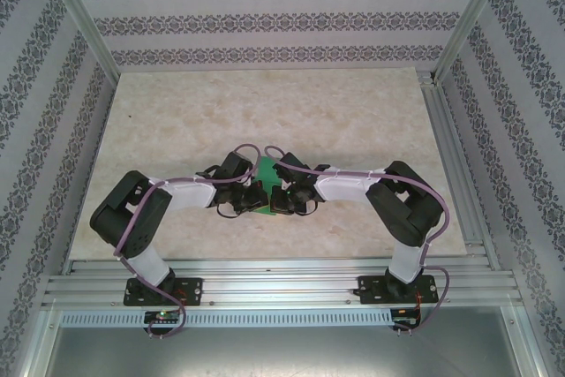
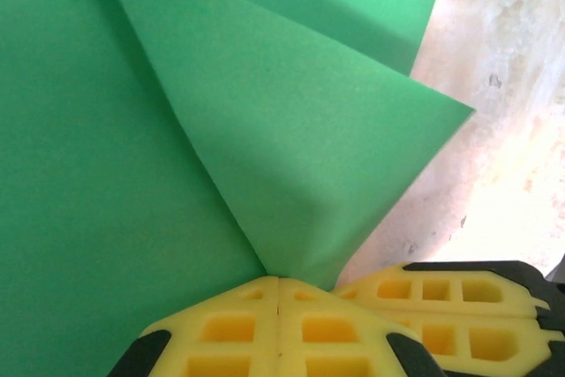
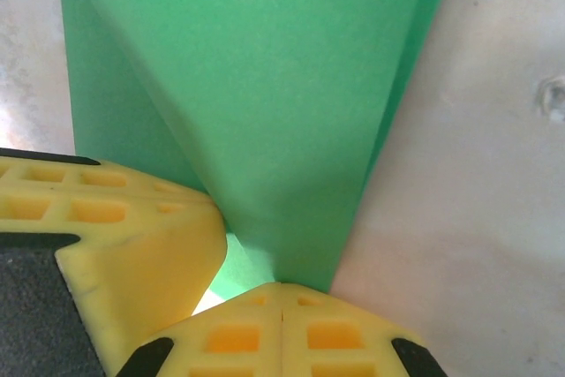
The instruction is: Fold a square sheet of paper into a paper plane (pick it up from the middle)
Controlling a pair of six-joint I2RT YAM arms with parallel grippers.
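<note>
One thin, bright green square sheet of paper (image 1: 267, 169), creased into overlapping triangular flaps, sits at the middle of the pale marbled tabletop (image 1: 177, 121), slightly toward its near edge. Two grippers meet over that same middle. The left gripper (image 2: 278, 293) has its yellow ribbed pads pressed together, nipping the point where the flaps converge. The right gripper (image 3: 281, 299), just beside it, pinches the paper likewise. The sheet looks feather-light, limp and easily crumpled, so a gentle hold at the centre crease, where the layers stack, should serve best. A grip at a single-layer edge would likely let it droop or tear.
</note>
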